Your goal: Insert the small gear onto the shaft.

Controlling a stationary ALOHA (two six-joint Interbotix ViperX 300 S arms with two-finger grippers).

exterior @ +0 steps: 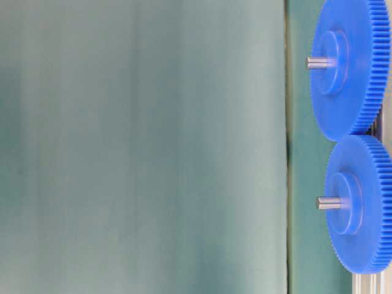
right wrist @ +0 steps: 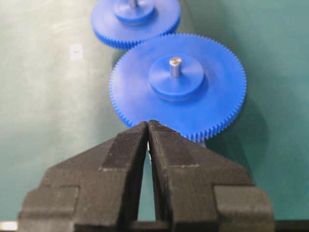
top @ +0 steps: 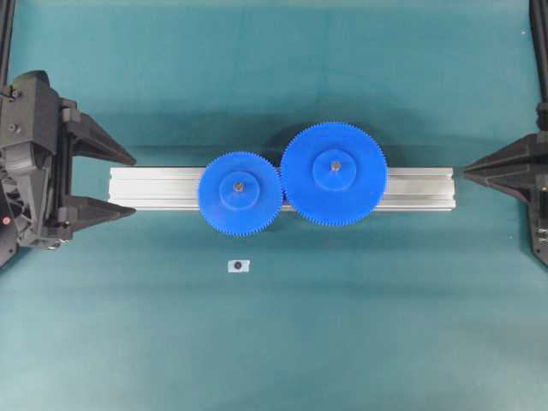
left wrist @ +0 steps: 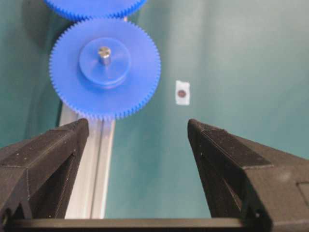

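Observation:
The small gear lies flat on the rail with the shaft poking up through its hub, its teeth meshing with the larger blue gear to its right. From the table-level view the small gear shows the shaft sticking out of its hub. My left gripper stands open at the rail's left end, apart from the small gear and shaft, with nothing between its fingers. My right gripper is shut and empty off the rail's right end, facing the larger gear.
A silver aluminium rail runs left to right across the teal mat under both gears. A small white tag with a dark dot lies on the mat in front of the small gear. The larger gear sits on its own pin.

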